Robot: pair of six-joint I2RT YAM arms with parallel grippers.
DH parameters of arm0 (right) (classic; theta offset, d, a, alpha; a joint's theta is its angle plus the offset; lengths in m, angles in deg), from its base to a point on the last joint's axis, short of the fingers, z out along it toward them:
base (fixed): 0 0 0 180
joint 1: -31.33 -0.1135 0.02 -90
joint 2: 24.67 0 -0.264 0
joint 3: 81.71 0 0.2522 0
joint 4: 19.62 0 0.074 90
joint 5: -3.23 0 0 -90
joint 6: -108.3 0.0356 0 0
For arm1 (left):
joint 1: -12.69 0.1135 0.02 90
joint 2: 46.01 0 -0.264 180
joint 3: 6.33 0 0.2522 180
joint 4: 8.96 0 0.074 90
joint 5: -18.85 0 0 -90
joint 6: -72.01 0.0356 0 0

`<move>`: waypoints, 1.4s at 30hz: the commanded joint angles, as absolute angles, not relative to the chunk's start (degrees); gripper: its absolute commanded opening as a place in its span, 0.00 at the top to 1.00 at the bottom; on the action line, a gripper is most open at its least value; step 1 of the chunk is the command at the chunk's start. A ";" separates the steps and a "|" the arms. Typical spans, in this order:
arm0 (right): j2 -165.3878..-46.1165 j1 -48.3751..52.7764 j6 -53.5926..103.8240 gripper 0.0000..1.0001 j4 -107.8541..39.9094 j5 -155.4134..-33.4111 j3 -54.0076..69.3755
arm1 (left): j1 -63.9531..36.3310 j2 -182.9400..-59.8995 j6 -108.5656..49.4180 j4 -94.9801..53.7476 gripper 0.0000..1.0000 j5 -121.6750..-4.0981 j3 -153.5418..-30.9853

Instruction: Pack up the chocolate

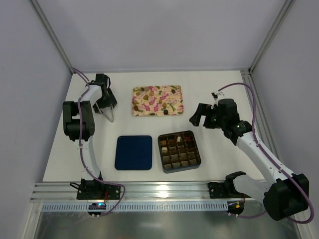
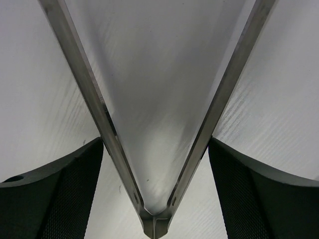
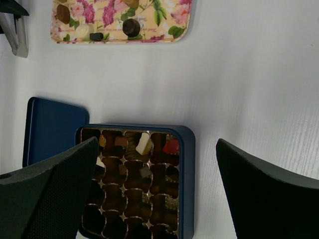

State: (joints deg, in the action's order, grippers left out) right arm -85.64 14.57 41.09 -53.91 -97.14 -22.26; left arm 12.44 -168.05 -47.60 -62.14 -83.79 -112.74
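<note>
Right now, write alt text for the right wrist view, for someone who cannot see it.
A dark blue box of small cells, some holding chocolates, sits on a white table between the black fingers of the open right gripper. A blue lid lies to the left, and a flowered tray with a few more chocolates lies beyond.

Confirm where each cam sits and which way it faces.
Top external: high behind the bases, looking down on the table; both arms, left gripper and right gripper show.
Left wrist: on its arm, facing a white surface; own fingers flank a metal V.
Right wrist: on its arm, facing down at the cell box and floral tray; own fingers at bottom corners.
Shared: top and right wrist both show box, tray and blue lid.
</note>
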 commanded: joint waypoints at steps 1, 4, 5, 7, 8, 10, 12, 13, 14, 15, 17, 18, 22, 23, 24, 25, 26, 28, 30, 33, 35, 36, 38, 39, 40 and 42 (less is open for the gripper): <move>-84.00 14.72 40.89 0.00 -51.75 -97.93 -22.51 | 12.43 -168.53 -47.44 -60.87 0.15 -83.28 -114.49; -84.17 14.72 40.63 0.00 -51.75 -98.11 -22.60 | 14.09 -167.83 -47.09 -60.87 0.08 -83.19 -114.40; -84.17 14.72 40.71 0.00 -51.83 -98.02 -22.60 | 14.09 -167.48 -46.74 -60.95 0.07 -83.10 -114.31; -84.17 14.72 40.54 0.00 -51.92 -97.93 -22.69 | 14.09 -165.90 -46.39 -60.87 0.04 -82.84 -114.31; -84.17 14.72 40.54 0.00 -51.92 -97.93 -22.69 | 14.09 -165.29 -46.38 -60.86 0.03 -82.75 -114.31; -84.09 14.72 40.54 0.00 -52.10 -97.85 -22.69 | 14.01 -162.84 -46.29 -60.95 0.02 -82.22 -114.14; -84.00 14.72 40.54 0.00 -52.10 -97.76 -22.69 | 14.01 -160.55 -46.47 -60.87 0.03 -81.35 -113.61; -83.91 14.72 40.54 0.00 -52.27 -97.76 -22.69 | 14.09 -157.92 -46.56 -60.86 0.02 -81.17 -113.09; -84.00 14.72 40.54 0.00 -52.27 -97.67 -22.69 | 14.01 -156.59 -46.82 -60.95 0.03 -80.73 -111.78; -83.91 14.80 40.54 0.00 -52.45 -97.67 -22.69 | 14.01 -155.19 -47.08 -60.87 0.03 -80.21 -110.89; -83.74 14.72 40.36 0.00 -52.62 -97.58 -22.51 | 13.92 -150.79 -47.44 -60.86 0.04 -79.50 -108.79; -83.73 14.80 40.36 0.00 -52.89 -97.58 -22.42 | 13.83 -149.04 -47.87 -60.95 0.05 -79.06 -106.17; -83.29 13.84 40.27 0.00 -53.33 -98.02 -22.16 | 11.22 -138.60 -48.84 -61.83 0.09 -77.48 -97.37; -83.38 12.53 40.27 0.00 -53.33 -97.67 -21.99 | 10.50 -137.17 -48.84 -62.18 0.10 -77.56 -95.52; -83.56 11.47 40.36 0.00 -53.50 -96.80 -21.72 | 9.80 -135.76 -49.37 -62.88 0.12 -77.82 -91.68; -83.91 10.25 40.36 0.00 -53.68 -96.09 -21.46 | 8.48 -134.27 -49.72 -62.97 0.12 -76.87 -89.81; -84.17 9.10 40.62 0.00 -53.77 -95.39 -20.85 | 7.95 -133.04 -49.98 -63.15 0.14 -76.77 -88.23; -85.22 5.24 41.41 0.00 -53.68 -93.63 -20.32 | 6.81 -129.78 -51.30 -64.03 0.18 -75.47 -83.13; -85.93 2.60 42.29 0.00 -53.24 -92.84 -20.05 | 4.79 -127.68 -52.09 -64.81 0.22 -74.93 -80.40; -86.45 0.75 43.26 0.00 -52.89 -92.13 -19.96 | 1.27 -126.44 -53.32 -65.34 0.25 -74.05 -76.70; -87.07 -1.01 43.70 0.00 -52.63 -91.52 -19.44 | -0.05 -126.61 -53.76 -65.61 0.26 -73.70 -75.21; -87.33 -1.71 43.96 0.00 -52.54 -91.34 -19.17 | -0.49 -126.96 -53.94 -65.52 0.28 -73.44 -74.85; -88.04 -4.00 44.40 0.00 -52.62 -90.47 -18.56 | -0.58 -127.31 -54.12 -65.17 0.29 -72.82 -73.54; -88.39 -4.70 44.58 0.00 -52.54 -90.20 -18.21 | -0.58 -127.66 -54.12 -64.91 0.31 -72.56 -73.36; -88.91 -6.36 44.93 0.00 -52.54 -89.94 -17.86 | -0.58 -128.10 -54.12 -64.82 0.32 -72.38 -73.10; -89.36 -7.69 45.28 0.00 -52.63 -88.80 -17.41 | -0.67 -128.54 -53.77 -64.82 0.36 -72.03 -72.48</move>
State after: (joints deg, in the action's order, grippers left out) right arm -88.99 -5.58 43.88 -54.37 -91.35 -20.44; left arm -0.74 -128.99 -53.17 -65.64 -73.37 -73.20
